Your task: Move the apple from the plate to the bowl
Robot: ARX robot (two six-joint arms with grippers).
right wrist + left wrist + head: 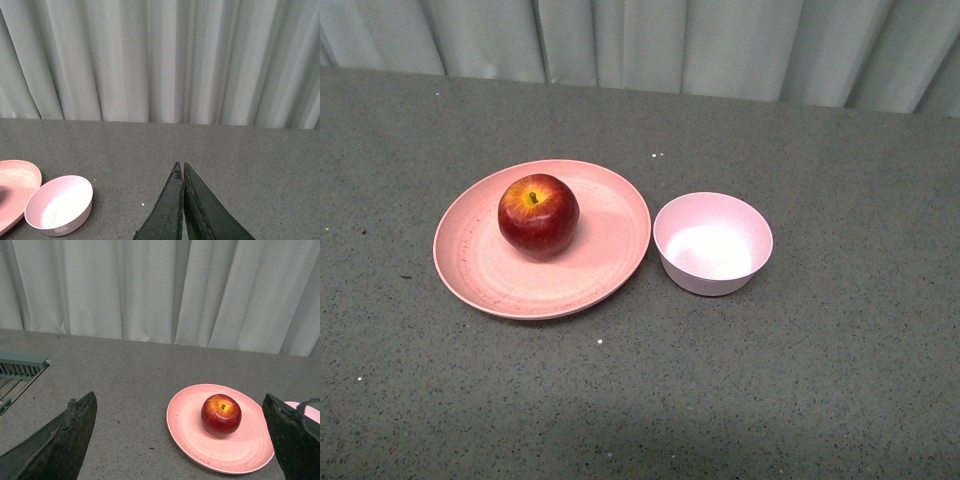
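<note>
Grippers: neither shows in front view; states read from wrist views.
Left gripper (pixel 179 397): fingers spread wide, nothing between them; apple lies ahead, nearer one finger than the other.
Right gripper (pixel 181 165): fingers pressed together, empty, well apart from bowl.
Apple (pixel 538 215): upright on plate, stem up, a bit to the far side of plate's middle.
Plate (pixel 480 285): flat on table, rim just beside bowl; can't tell if they touch.
Bowl (pixel 708 280): upright, empty, right of plate.
Table (pixel 820 400): grey speckled, carries plate and bowl.
Risk, slip: apple is round and glossy; an off-centre pinch would likely squirt it out, and it could roll across the plate or off it.
Risk, plate: fingers coming in low could catch the rim and shove plate into bowl.
Risk, drop: bowl looks clearly wider than apple; an off-centre release could leave it on the rim, bounce it off, or tip the bowl.
Risk, knock: spread fingers look wider than bowl, so one may hit it on the way down.
Risk, crowding: right gripper is on the bowl side and could get in the way.
</note>
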